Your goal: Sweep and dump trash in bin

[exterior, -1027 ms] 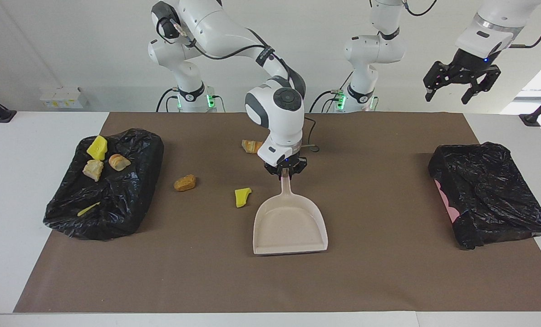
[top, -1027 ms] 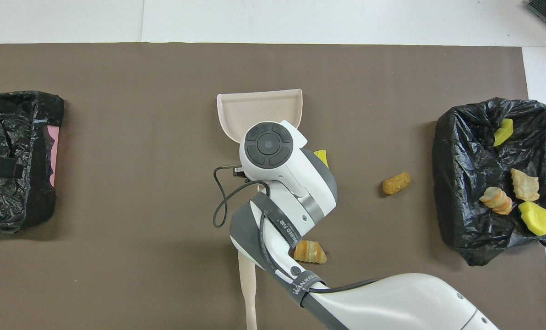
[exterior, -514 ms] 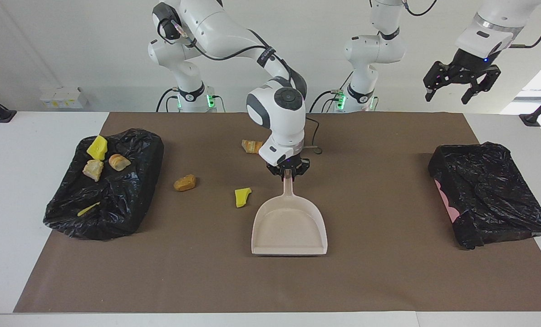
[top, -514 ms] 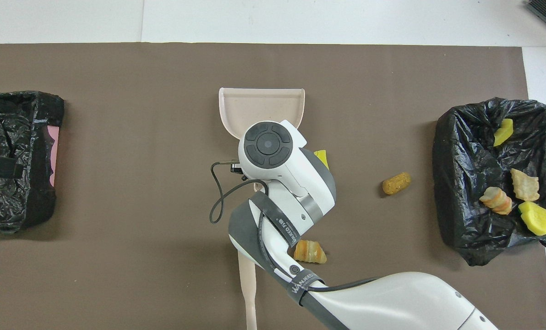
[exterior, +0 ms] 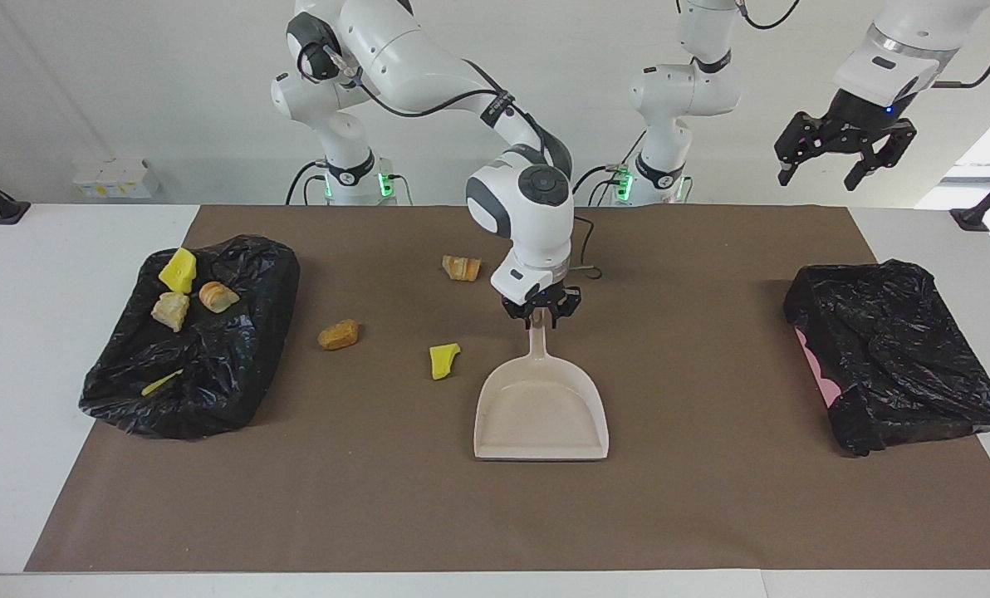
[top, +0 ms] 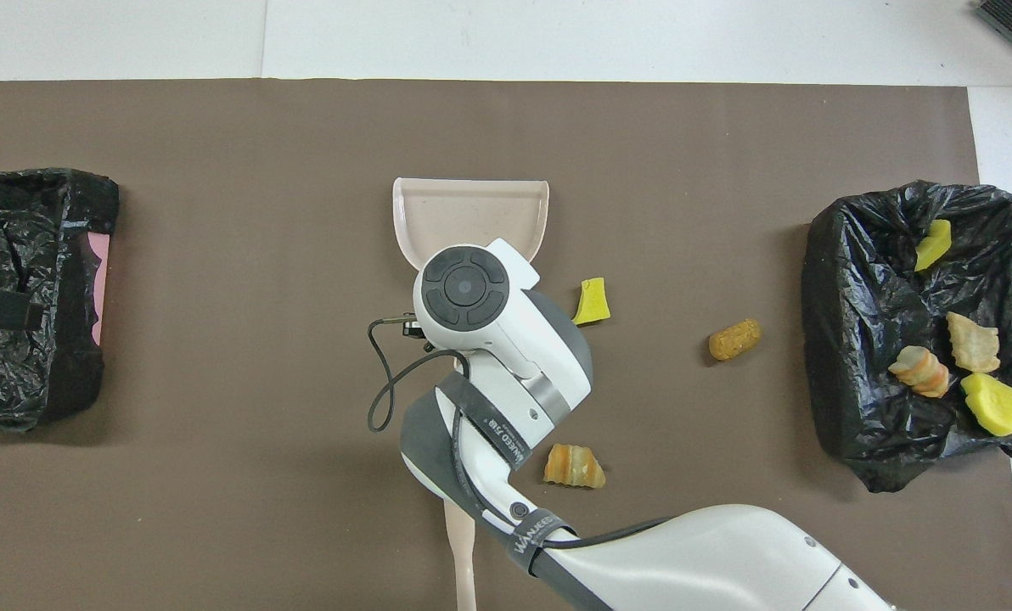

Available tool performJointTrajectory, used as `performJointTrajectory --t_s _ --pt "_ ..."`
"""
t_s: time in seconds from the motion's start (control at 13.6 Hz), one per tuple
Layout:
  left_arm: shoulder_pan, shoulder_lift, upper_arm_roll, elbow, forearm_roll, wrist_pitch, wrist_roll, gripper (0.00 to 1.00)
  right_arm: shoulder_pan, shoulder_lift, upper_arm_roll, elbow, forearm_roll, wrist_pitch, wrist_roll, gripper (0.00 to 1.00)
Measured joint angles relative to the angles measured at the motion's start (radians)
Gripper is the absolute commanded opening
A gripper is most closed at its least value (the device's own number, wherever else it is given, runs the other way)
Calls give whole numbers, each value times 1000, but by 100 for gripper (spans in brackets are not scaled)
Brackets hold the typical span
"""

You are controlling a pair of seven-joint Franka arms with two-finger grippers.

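Facing view: the right gripper (exterior: 541, 318) stands at the dustpan (exterior: 541, 413) handle's tip; whether it grips, I cannot tell. Three trash chunks (exterior: 443, 360) lie beside it on open mat (exterior: 694, 515). Left gripper (exterior: 845, 159) hangs open, waiting, unseen overhead.

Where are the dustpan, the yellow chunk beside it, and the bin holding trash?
dustpan (exterior: 541, 415): facing view, bare floor of the pan.
yellow chunk (exterior: 443, 360): facing view, its middle.
bin holding trash (exterior: 213, 374): facing view, black liner, away from the chunks.
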Motion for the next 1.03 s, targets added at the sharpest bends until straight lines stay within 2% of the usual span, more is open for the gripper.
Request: performJointTrajectory --t_s 0.22,0.37,0.59,0.88,1.03 --pt "0 0 0 0 0 0 0 100 1 -29 2 1 -1 -33 -1 100" --pt "0 0 0 0 0 0 0 100 15 -81 10 -30 1 -79 -1 100" --pt "0 0 0 0 0 0 0 100 63 -210 19 -187 21 -96 10 100" --pt "0 0 0 0 0 0 0 100 160 -376 22 -428 165 -85 39 100" --pt "0 0 0 0 0 0 0 100 207 -437 22 -532 219 -47 64 96"
